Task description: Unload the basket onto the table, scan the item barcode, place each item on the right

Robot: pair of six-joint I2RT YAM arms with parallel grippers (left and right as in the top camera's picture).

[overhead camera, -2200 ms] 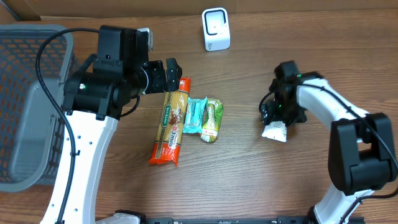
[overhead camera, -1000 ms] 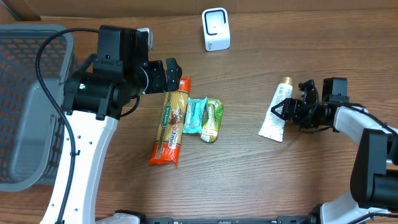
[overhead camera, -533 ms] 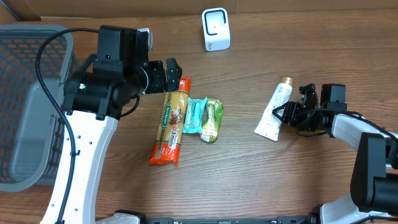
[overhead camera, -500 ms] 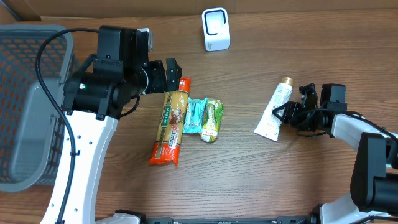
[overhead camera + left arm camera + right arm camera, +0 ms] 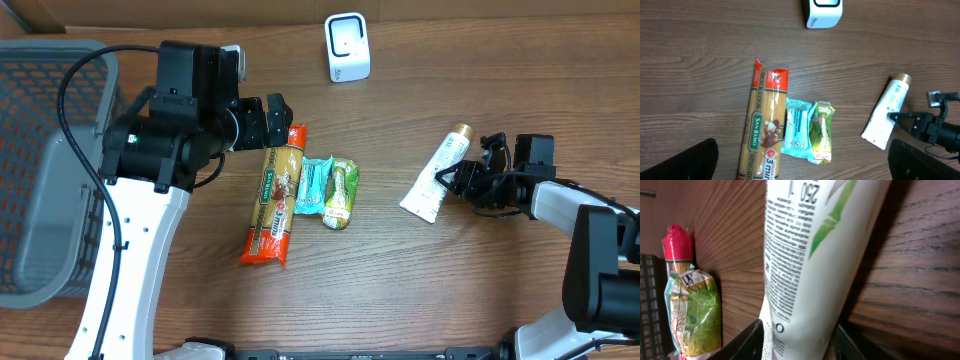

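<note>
Apparently the right gripper [image 5: 462, 182] pinches the white tube [image 5: 430, 186], flat near the table's [image 5: 400, 290] right edge, a side grip fit for carrying it to the far-edge scanner [image 5: 347, 47]; the left gripper [image 5: 272, 120] hangs spread, idle.

Brown wood-grain table [image 5: 400, 290], seen from above. Carries a small white scanner [image 5: 347, 47] at the far edge, standing well apart from the rest. Bears near the middle a long pasta packet [image 5: 277, 195] with red ends, lying flat, and just beside it on the right a blue-and-white packet [image 5: 314, 187] touching a green pouch [image 5: 341, 193]. Holds further right a white tube [image 5: 437, 172] with a gold cap, lying aslant, cap toward the far edge. Has a grey mesh basket [image 5: 50, 200] at the left edge
</note>
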